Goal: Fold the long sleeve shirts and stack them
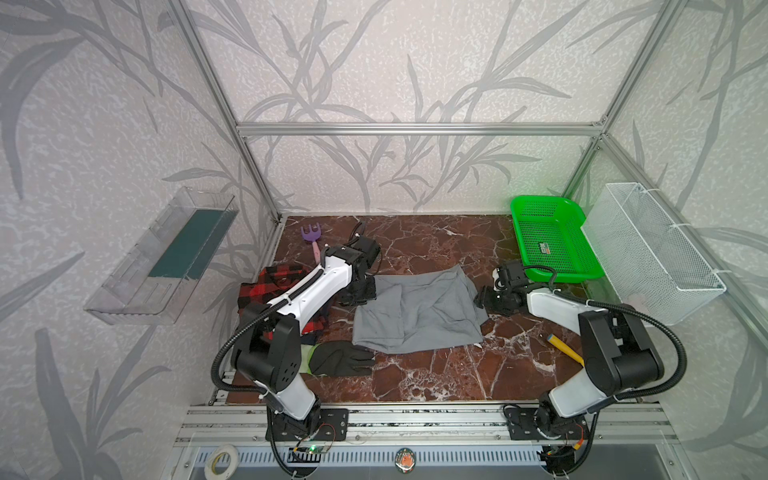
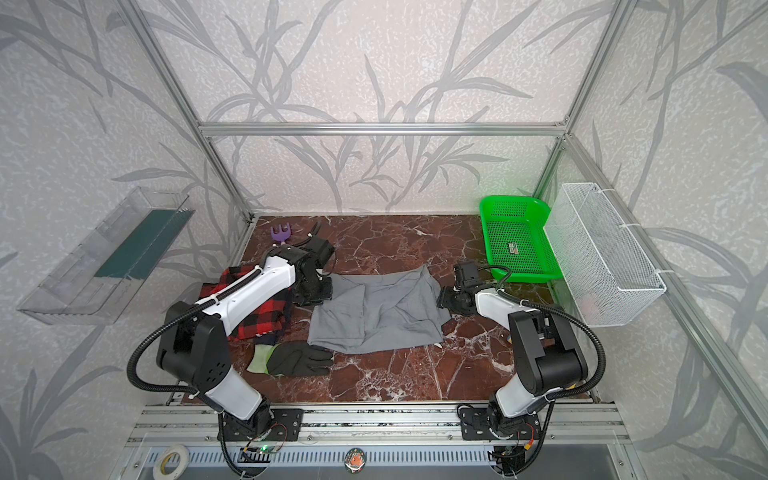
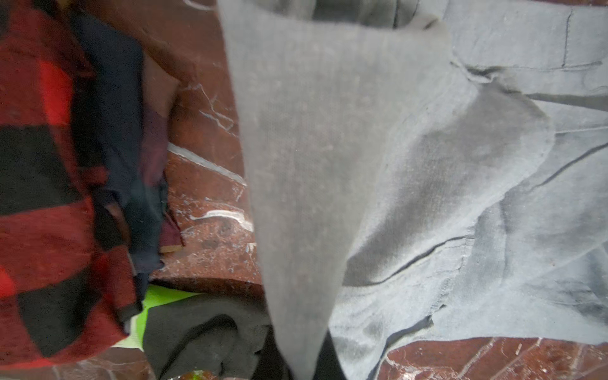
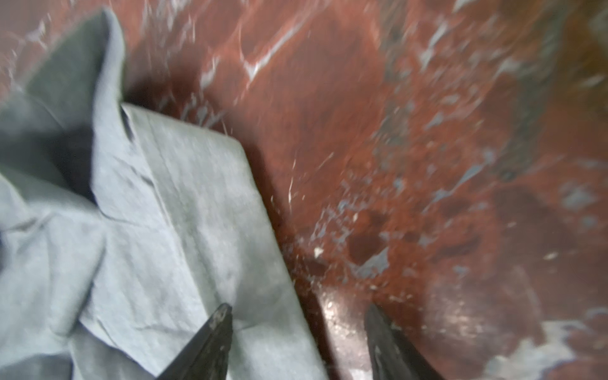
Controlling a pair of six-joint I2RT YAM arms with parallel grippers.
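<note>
Astride the grey shirt's (image 1: 415, 307) right edge, right jaws gape; bare tabletop (image 4: 411, 148) beyond.

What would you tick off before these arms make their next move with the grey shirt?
1. Left gripper shut on the grey shirt: ok.
2. Right gripper open: ok.
3. Right gripper astride the shirt's edge: ok, its jaws span cloth and bare table.
4. Grey shirt smooth: not ok, wrinkled.
5. Plaid shirt apart from it: ok.
6. Black glove clear of it: cannot tell, very close.
</note>
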